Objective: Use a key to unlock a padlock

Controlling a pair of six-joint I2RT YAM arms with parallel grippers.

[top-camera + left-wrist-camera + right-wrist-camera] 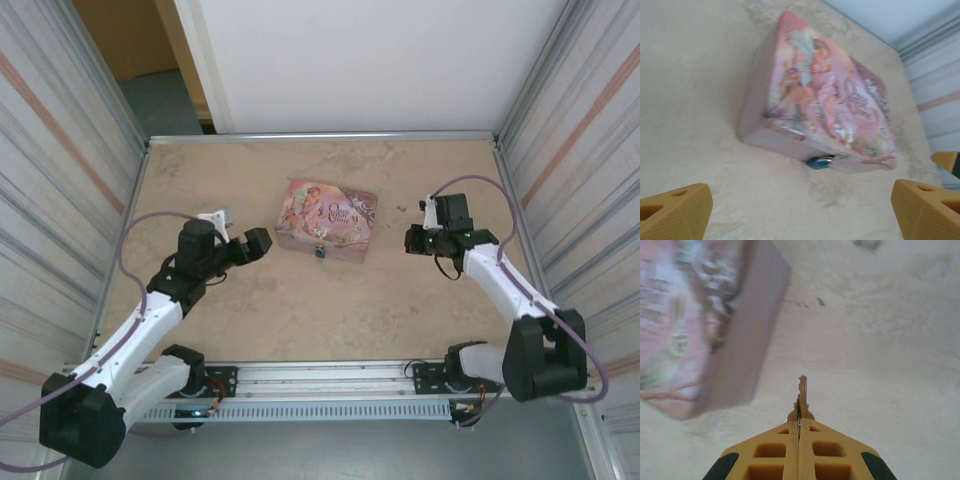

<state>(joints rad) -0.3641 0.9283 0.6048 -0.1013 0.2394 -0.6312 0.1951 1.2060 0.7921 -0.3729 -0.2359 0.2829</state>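
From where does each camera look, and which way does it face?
Top external: above and behind, looking down on the table; left arm and right arm show.
Left wrist: low, facing the pink tin and the padlock at its front; open jaws at the bottom corners.
Right wrist: low, facing the tin's side; jaws shut on the key.
Shared: all three show the tin.

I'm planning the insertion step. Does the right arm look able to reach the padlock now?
Probably yes: the right end effector holds the key, and only bare table and the tin's right front corner separate it from the padlock.
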